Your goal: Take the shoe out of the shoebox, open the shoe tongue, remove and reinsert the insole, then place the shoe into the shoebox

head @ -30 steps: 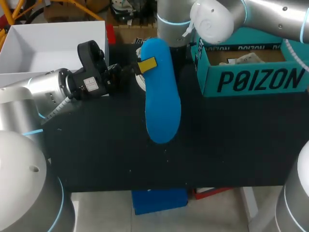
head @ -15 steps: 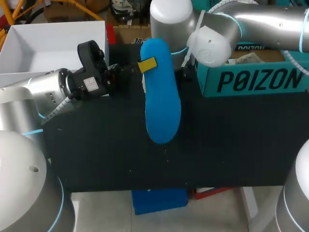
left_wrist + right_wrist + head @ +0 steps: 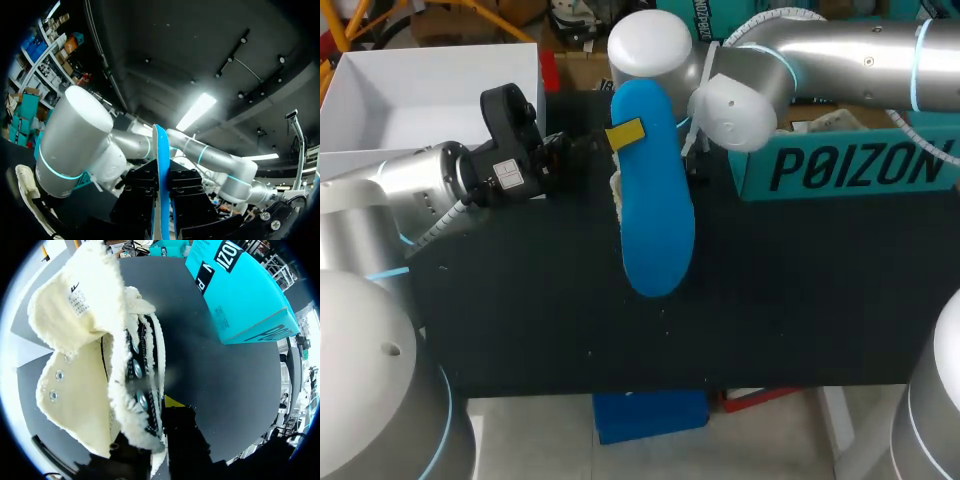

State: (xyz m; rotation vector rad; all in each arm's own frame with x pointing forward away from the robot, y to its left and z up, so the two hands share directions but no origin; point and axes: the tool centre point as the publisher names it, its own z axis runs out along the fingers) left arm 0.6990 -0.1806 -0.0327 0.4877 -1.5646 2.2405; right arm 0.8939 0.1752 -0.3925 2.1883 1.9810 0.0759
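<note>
In the head view, my left gripper (image 3: 612,138) is shut on the upper end of a blue insole (image 3: 658,210) and holds it up above the black table. In the left wrist view the insole (image 3: 161,165) stands edge-on between the clamped fingers. The cream shoe (image 3: 85,365) with fuzzy edges lies on the table, its tongue (image 3: 75,300) folded back. My right gripper (image 3: 160,440) is shut on the shoe's eyelet edge. From the head view only a sliver of the shoe (image 3: 616,188) shows behind the insole, under my right arm (image 3: 730,100).
The open teal shoebox (image 3: 850,165) stands at the table's back right, with paper inside. A white box (image 3: 420,90) sits at the back left. Bare black tabletop (image 3: 770,300) spreads in front of the insole.
My right arm has moved down, over the shoe behind the insole. The left arm and the insole have stayed put.
</note>
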